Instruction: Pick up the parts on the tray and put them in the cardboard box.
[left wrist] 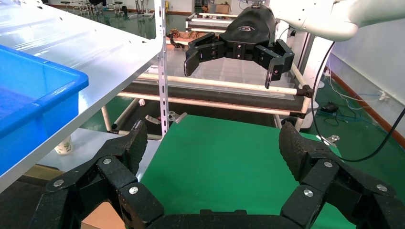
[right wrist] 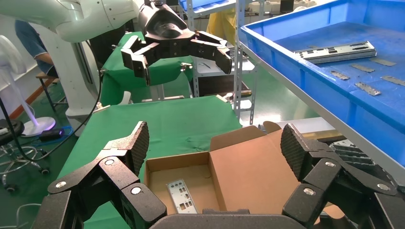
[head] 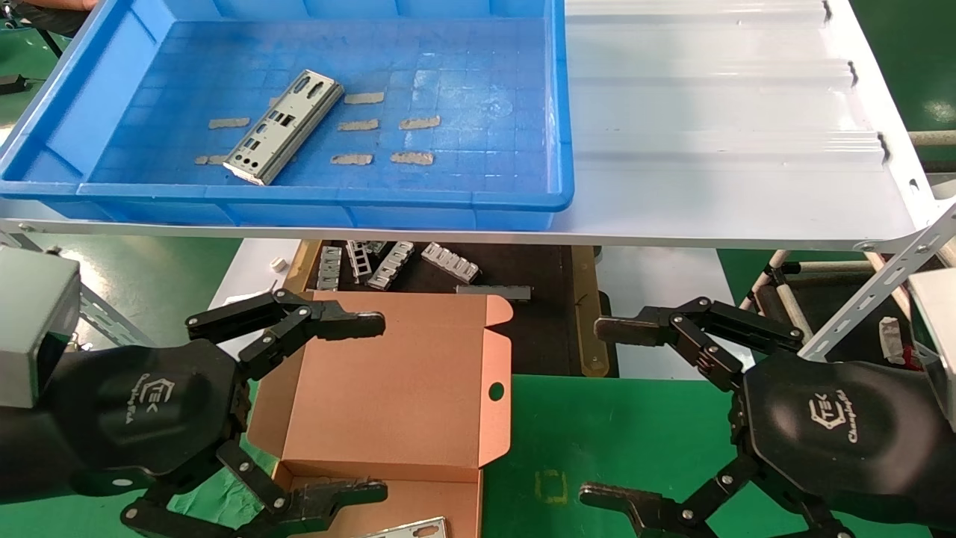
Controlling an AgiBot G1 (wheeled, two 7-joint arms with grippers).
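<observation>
One part (head: pixel 284 127) is left in the tray (head: pixel 67 127), far and left, its long axis running diagonally from near-left to far-right. The left pincer (head: pixel 358 407), spread open and empty above the cardboard box (head: pixel 388 388), is judged nearer; the right pincer (head: pixel 624 415) is likewise open and empty.

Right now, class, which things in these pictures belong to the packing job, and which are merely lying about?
Belonging to the job:
silver part in the blue tray
cardboard box, open, one part already inside
left gripper and right gripper, jaws open

Lying about:
beige tape strips on the tray floor
grey slotted pieces under the shelf
white ridged sheet
</observation>
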